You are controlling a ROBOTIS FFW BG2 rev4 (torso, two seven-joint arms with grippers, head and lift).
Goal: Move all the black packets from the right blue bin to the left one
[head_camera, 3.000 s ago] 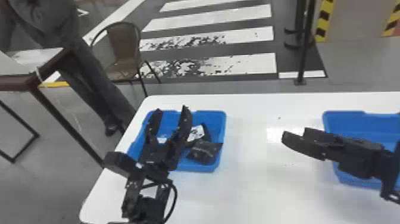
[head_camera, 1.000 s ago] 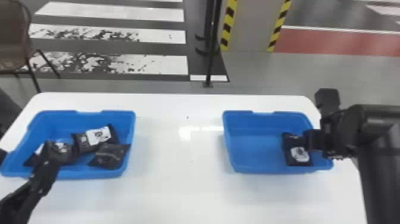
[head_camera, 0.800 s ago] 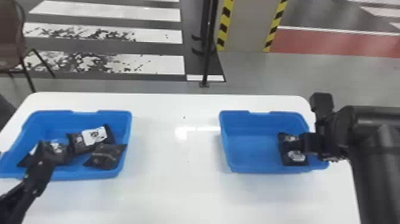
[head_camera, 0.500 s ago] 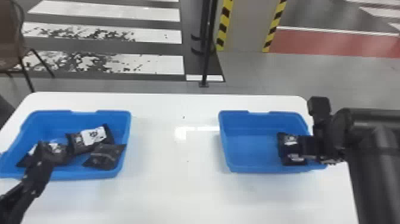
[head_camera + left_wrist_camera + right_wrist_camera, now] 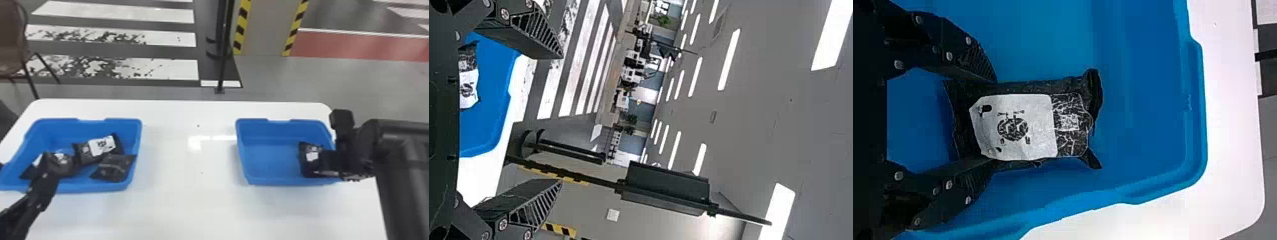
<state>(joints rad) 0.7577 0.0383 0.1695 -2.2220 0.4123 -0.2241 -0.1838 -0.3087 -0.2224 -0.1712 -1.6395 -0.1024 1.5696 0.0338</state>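
Observation:
In the head view my right gripper [image 5: 328, 161] is low in the right blue bin [image 5: 271, 184], at a black packet [image 5: 308, 159] near its right wall. The right wrist view shows the right gripper [image 5: 993, 120] open, its fingertips against the long sides of this white-labelled packet [image 5: 1018, 127]. My left gripper [image 5: 43, 191] is over the near edge of the left blue bin [image 5: 95, 188]; in the left wrist view the left gripper [image 5: 561, 119] stands wide open with nothing between its fingers. Several black packets, among them a labelled one [image 5: 102, 145] and a plain one [image 5: 111, 167], lie in the left bin.
Both bins stand on a white table [image 5: 191, 204], with a broad gap between them. Behind the table are a dark post [image 5: 223, 63] and a brown chair [image 5: 11, 41]. My right forearm [image 5: 405, 178] spans the table's right end.
The head view has turned right since the oldest frame. My right gripper has gone from the right bin's left side to the packet at its right, and has sunk a good way.

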